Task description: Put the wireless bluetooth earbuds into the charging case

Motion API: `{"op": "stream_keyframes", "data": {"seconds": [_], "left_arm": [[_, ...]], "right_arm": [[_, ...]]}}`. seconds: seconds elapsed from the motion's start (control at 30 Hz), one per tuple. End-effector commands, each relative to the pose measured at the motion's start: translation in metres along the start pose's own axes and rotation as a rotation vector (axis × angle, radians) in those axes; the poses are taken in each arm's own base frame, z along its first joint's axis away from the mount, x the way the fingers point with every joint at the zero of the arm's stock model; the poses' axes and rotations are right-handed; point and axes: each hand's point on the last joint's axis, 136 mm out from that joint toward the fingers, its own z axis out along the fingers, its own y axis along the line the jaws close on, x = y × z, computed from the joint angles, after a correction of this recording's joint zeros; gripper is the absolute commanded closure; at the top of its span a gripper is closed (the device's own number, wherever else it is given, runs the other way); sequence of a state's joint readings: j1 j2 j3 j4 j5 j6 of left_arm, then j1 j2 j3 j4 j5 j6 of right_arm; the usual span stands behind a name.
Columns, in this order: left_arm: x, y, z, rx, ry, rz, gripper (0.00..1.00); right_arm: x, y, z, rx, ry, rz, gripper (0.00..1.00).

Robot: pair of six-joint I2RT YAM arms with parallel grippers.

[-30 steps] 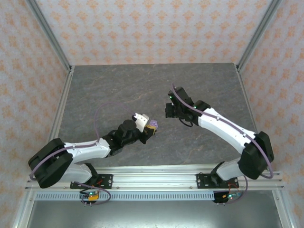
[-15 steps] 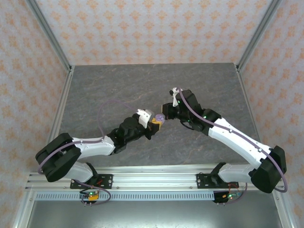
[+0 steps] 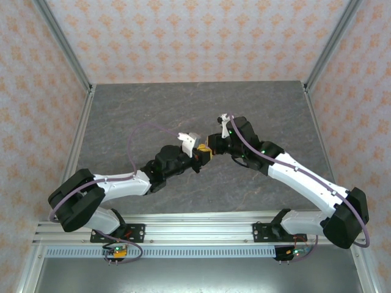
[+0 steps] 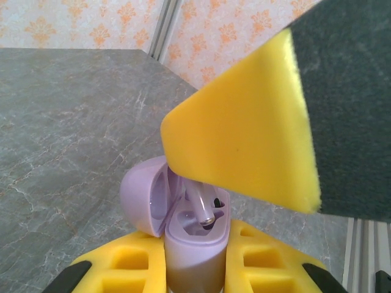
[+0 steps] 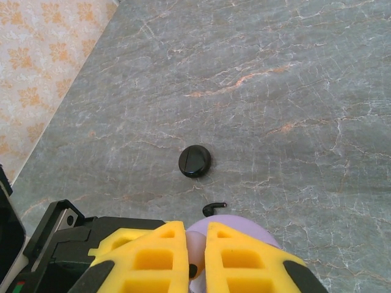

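Note:
My left gripper (image 4: 194, 259) is shut on the open lavender charging case (image 4: 190, 241), held upright with its lid (image 4: 142, 192) swung back to the left. My right gripper (image 5: 195, 231) is shut on a pale lavender earbud (image 5: 197, 251) directly above the case. In the left wrist view the earbud's stem (image 4: 204, 207) points down into a socket of the case, under the right gripper's yellow finger (image 4: 244, 134). The two grippers meet over the middle of the table (image 3: 205, 150). A black earbud (image 5: 214, 209) lies on the table beyond the case.
A round black case (image 5: 195, 161), closed, lies on the grey stone-patterned table (image 5: 275, 73) just past the black earbud. Metal frame posts and patterned walls (image 3: 195, 36) close in the table on three sides.
Both arms have closed in on each other. The left gripper carried the case up and right, and the right gripper came over it, so the earbud now sits at the case's opening.

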State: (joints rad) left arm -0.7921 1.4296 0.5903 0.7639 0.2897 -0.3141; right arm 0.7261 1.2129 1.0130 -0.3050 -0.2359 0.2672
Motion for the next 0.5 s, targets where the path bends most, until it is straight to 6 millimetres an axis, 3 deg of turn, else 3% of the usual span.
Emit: {"op": "stream_keyframes", "data": {"seconds": [0.0, 0.47], "left_arm": [[-0.0201, -0.0143, -0.0005, 0.043, -0.048, -0.002, 0.94], [-0.024, -0.0142, -0.006, 0.025, -0.039, 0.012, 0.94]], "right_arm": [[-0.004, 0.002, -0.0038, -0.003, -0.031, -0.025, 0.89], [-0.0007, -0.0064, -0.0044, 0.037, -0.028, -0.041, 0.89]]}}
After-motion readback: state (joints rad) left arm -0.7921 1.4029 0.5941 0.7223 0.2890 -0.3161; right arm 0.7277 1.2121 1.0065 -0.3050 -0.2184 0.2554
